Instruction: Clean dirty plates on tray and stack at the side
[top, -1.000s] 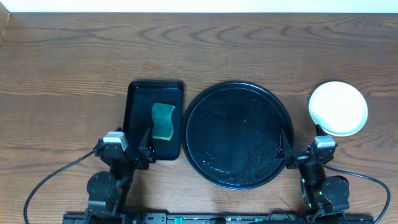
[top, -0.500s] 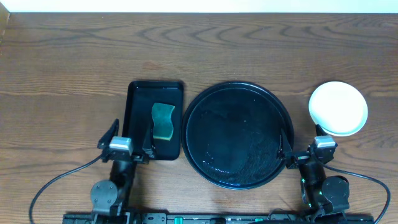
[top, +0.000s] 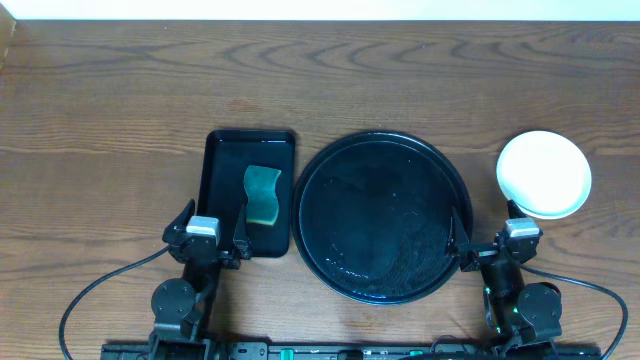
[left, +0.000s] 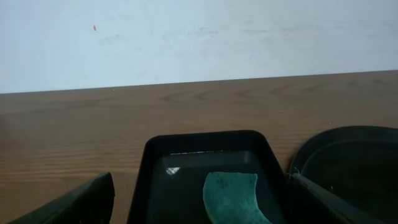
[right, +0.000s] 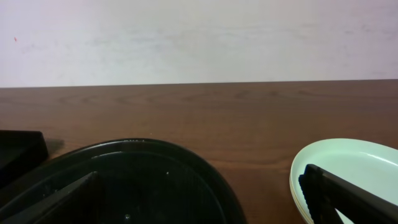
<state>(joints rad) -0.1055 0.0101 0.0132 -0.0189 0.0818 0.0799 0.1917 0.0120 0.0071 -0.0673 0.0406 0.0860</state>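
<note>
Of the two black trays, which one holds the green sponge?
The smaller rectangular black tray, by the left gripper: the green sponge lies in it, not in the large round glossy black tray.

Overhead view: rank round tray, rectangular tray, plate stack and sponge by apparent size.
1. round tray, clearly the largest
2. rectangular tray
3. plate stack, somewhat smaller in footprint than the rectangular tray
4. sponge, the smallest

All lie at roughly the same level under the camera, so nearness should hardly skew the order.
</note>
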